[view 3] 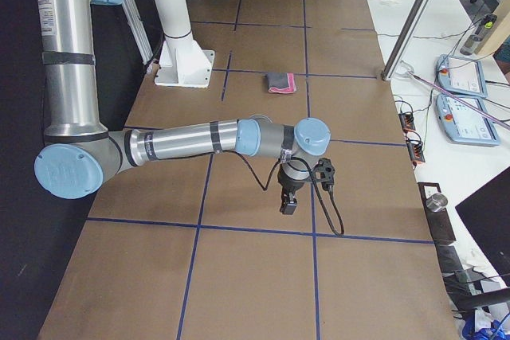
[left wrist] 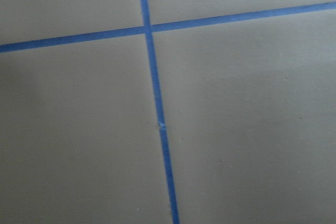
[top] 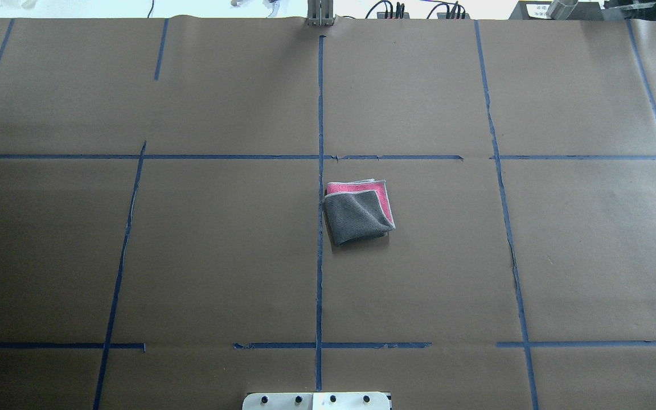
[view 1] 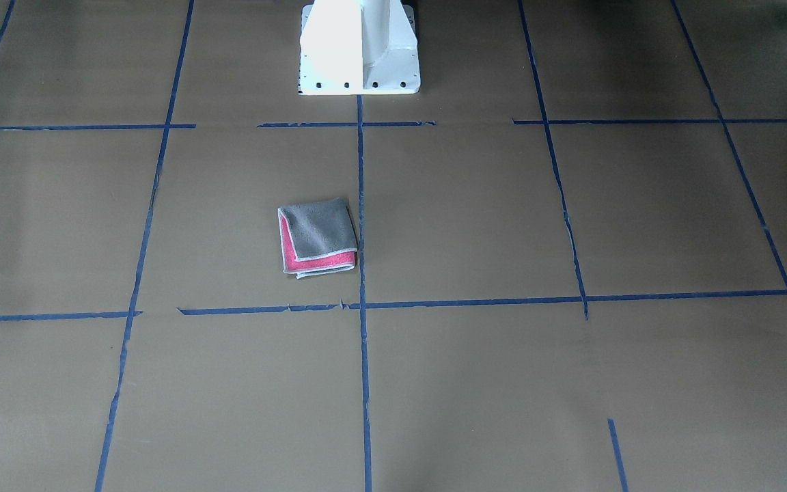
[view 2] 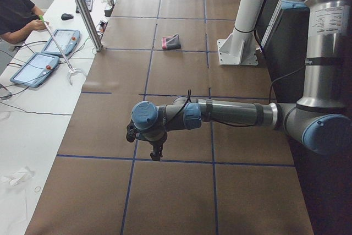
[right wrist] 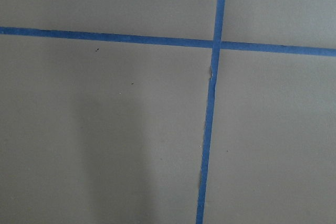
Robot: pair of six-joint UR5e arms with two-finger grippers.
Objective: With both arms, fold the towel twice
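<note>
Looking down on the brown paper-covered bench [top: 590, 256] with its grid of blue tape lines [top: 320, 285], you had the small square terry towel [top: 357, 212] lying flat near the middle, folded into a quarter-size packet. Its grey face was uppermost, and a pink strip edged with thin white stitching showed along two neighbouring sides. It sat on the robot's right of the central tape line, one edge just beside that line, and a little short of the far cross line. The white pedestal base [view 1: 359, 48] stood well apart from it, at the robot's edge of the bench.

Both arms were well apart from the towel. The silver-grey left arm [view 2: 231, 113] with light blue joint caps reached out level above the bench, its black left claw [view 2: 155, 155] pointing down over a tape line. The side view alone did not let you tell whether its fingers were apart or together. The matching right arm [view 3: 187, 142] lay stretched out the same way, with the black right claw [view 3: 287, 206] hanging above bare paper near a tape line. You could not tell its state either.

Each wrist camera looked down on brown paper and a crossing of blue tape. A person in a black top [view 2: 14, 6] sat at the white side desk, beside two flat control pendants [view 2: 60, 41].
</note>
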